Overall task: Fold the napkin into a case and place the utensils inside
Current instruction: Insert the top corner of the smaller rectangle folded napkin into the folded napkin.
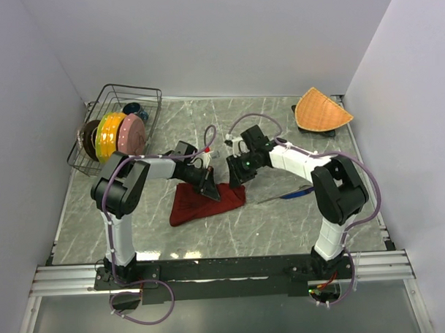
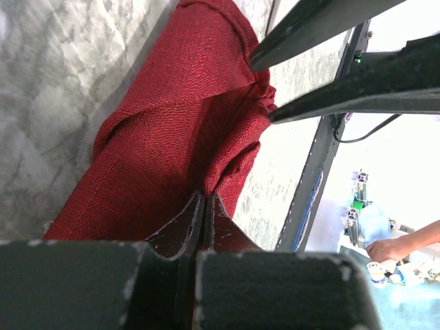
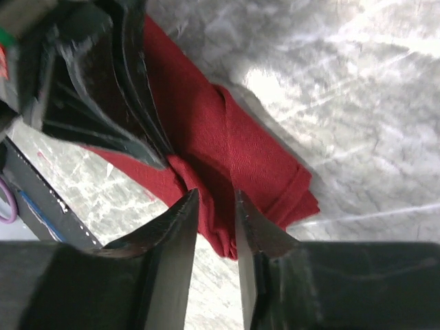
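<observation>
Napkin (image 1: 208, 202), mid-frame: soft, light, limp; grab at folded edge. L gripper (image 2: 204, 201) pinched shut on it; R gripper (image 3: 216, 201) jaws slightly apart.

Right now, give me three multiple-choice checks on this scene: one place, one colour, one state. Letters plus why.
1. The knife lies: A in the wire rack; B on the table, to the napkin's right; C on the woven mat.
2. The napkin is: A white; B green; C dark red.
3. The left gripper is: A shut on the napkin; B wide open; C holding the knife.

Answers: 1 B, it rests on bare tabletop right of the cloth. 2 C, the cloth is red in all three views. 3 A, the left wrist view shows its fingers pinching a fold.
</observation>
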Controlling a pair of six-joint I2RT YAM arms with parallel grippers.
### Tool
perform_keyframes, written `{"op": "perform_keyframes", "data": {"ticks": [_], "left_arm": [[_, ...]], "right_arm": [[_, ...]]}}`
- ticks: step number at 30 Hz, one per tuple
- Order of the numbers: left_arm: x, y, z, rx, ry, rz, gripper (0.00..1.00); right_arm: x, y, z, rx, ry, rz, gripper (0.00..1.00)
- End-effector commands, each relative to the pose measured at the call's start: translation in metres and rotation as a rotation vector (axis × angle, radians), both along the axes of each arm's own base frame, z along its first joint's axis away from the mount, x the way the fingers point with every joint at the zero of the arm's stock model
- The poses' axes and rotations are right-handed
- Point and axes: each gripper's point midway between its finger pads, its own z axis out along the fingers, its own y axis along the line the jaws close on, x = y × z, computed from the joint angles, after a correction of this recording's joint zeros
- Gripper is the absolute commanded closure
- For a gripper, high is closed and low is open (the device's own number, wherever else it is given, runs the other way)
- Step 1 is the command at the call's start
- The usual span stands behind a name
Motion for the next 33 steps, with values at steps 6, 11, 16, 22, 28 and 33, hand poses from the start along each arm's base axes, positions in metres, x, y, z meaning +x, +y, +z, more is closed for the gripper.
{"op": "perform_keyframes", "data": {"ticks": [6,11,16,22,28,33], "left_arm": [[0.004,0.004,0.001,-0.015,0.002,-0.005,0.99],[0.002,0.004,0.003,-0.020,-0.003,-0.010,0.99],[0.001,0.005,0.002,-0.019,-0.004,-0.013,0.99],[0.001,0.005,0.001,-0.022,-0.004,-0.014,0.99],[0.003,0.003,0.001,-0.024,0.001,-0.013,0.99],[0.004,0.003,0.000,-0.020,0.002,-0.014,0.99]], "right_arm": [[0.007,0.000,0.027,0.038,-0.108,0.029,0.55],[0.019,0.006,0.023,-0.018,-0.139,0.017,0.71],[0.016,0.009,0.007,-0.101,-0.137,0.025,0.75],[0.009,0.005,-0.011,-0.182,-0.107,0.029,0.78],[0.003,0.007,-0.017,-0.206,-0.097,0.046,0.69],[0.005,0.005,-0.024,-0.241,-0.104,0.039,0.68]]}}
